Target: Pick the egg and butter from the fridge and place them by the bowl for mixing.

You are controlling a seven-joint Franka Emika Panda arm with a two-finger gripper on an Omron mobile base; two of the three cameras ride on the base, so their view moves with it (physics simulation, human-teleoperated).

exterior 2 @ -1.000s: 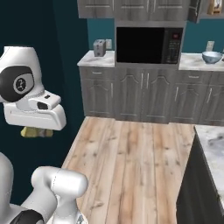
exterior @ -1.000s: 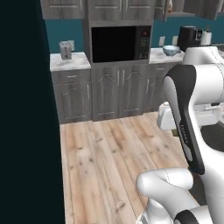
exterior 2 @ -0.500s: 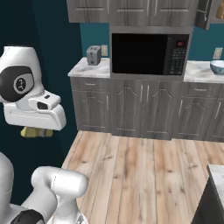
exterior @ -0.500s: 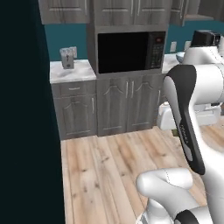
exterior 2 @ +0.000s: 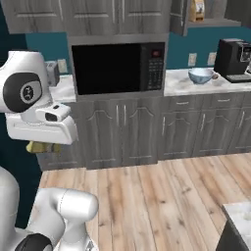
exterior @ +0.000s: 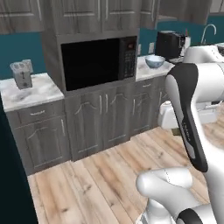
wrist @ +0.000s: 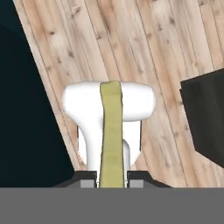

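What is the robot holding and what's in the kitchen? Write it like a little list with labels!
holding: the butter, a pale yellow-green stick
gripper: gripper shut on the butter, one finger each side
bowl: bowl on the marble counter, right of the microwave
beside the bowl: black coffee machine
left of the microwave: toaster
floor: light wood planks
egg: not by the bowl
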